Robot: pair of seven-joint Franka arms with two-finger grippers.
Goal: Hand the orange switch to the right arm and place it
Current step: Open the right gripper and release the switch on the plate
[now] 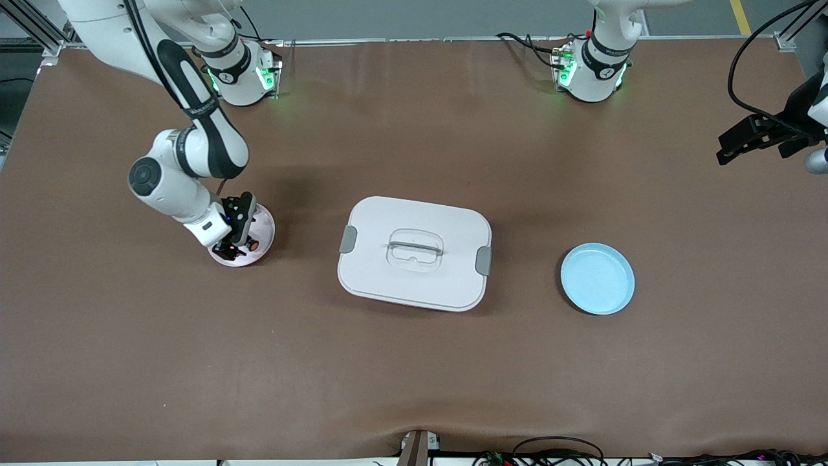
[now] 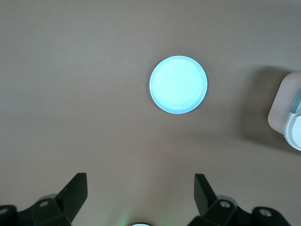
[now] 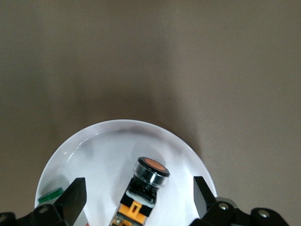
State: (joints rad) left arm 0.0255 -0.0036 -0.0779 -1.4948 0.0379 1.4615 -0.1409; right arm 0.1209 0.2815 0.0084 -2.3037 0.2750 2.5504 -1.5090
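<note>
The orange switch (image 3: 145, 186) lies on its side in a small white plate (image 3: 94, 141) at the right arm's end of the table, its round orange button end up on the plate's middle. My right gripper (image 3: 139, 183) is low over that plate (image 1: 262, 223), open, with a finger on each side of the switch (image 1: 250, 246) and a gap to both. My left gripper (image 2: 141, 181) is open and holds nothing, up in the air at the left arm's end of the table (image 1: 731, 145).
A light blue plate (image 1: 597, 278) (image 2: 178, 84) sits toward the left arm's end. A white lidded box (image 1: 414, 252) with grey clips stands mid-table. A small part with a green bit (image 3: 49, 195) lies on the white plate beside the switch.
</note>
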